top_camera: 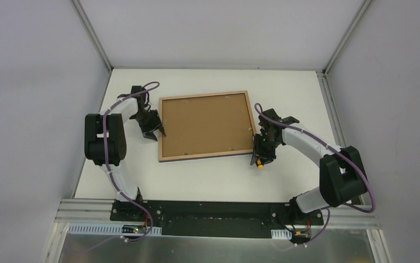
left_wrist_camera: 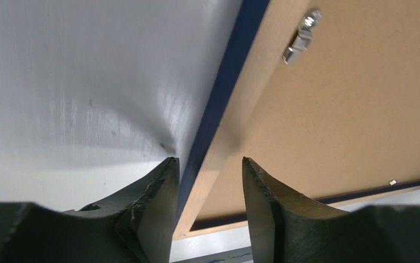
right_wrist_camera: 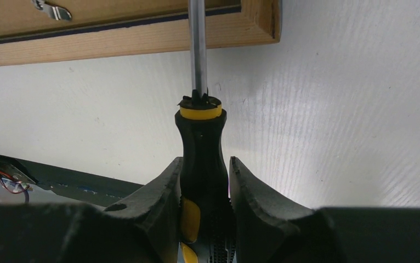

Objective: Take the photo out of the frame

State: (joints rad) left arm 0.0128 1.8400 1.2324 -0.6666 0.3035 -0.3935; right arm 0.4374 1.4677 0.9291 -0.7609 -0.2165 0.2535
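We are seeing the frame [top_camera: 206,156] lying back-up in the middle of the table [top_camera: 208,181], between our arms. Our left gripper [left_wrist_camera: 209,160] is straddling its left rim, jaws released. Our right gripper [right_wrist_camera: 205,161] is clenching the handle of a black-and-yellow screwdriver [right_wrist_camera: 201,142], its shaft crossing the frame's rim.
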